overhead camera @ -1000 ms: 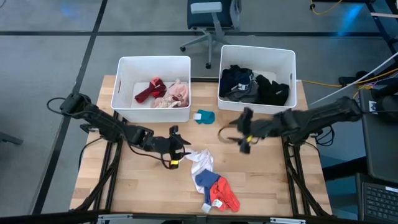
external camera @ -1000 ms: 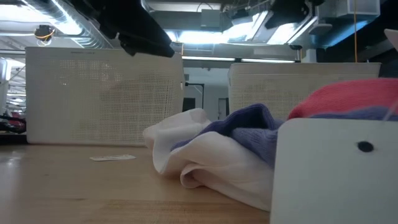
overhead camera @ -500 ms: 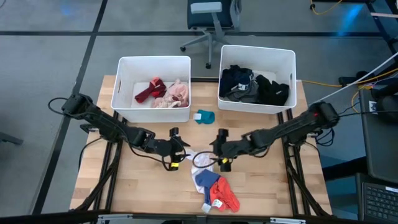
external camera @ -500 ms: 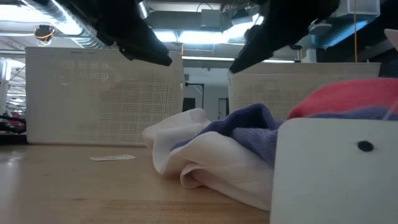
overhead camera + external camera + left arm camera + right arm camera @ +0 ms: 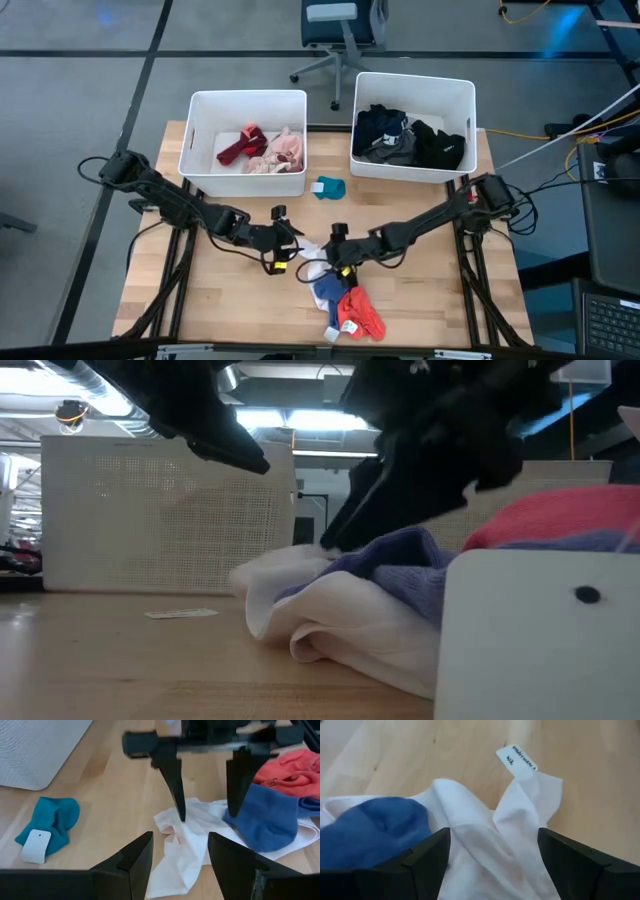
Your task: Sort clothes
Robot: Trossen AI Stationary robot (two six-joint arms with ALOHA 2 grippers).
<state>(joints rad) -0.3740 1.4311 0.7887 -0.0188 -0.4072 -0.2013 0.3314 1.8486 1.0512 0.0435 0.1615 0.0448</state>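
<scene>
Since the last frame my right arm has swung way in from the right side, and its gripper (image 5: 330,262) is now down over the pile mid-table, fingers spread wide with the white garment (image 5: 485,840) between them and the blue one (image 5: 367,827) just beside. From the left wrist cam I see those two fingertips (image 5: 181,812) touching down, one on the white cloth, one at the edge of the blue piece (image 5: 262,817), though I can't quite tell if they're pressing in or just resting. Red garment (image 5: 362,312) sits at the near end of the pile. Left gripper (image 5: 284,240) hovers just left of the pile, also spread apart, holding nothing. Teal piece (image 5: 329,187) lies alone near the bins. Left bin (image 5: 200,130) has maroon and pink stuff, right bin (image 5: 465,110) the black and grey.
</scene>
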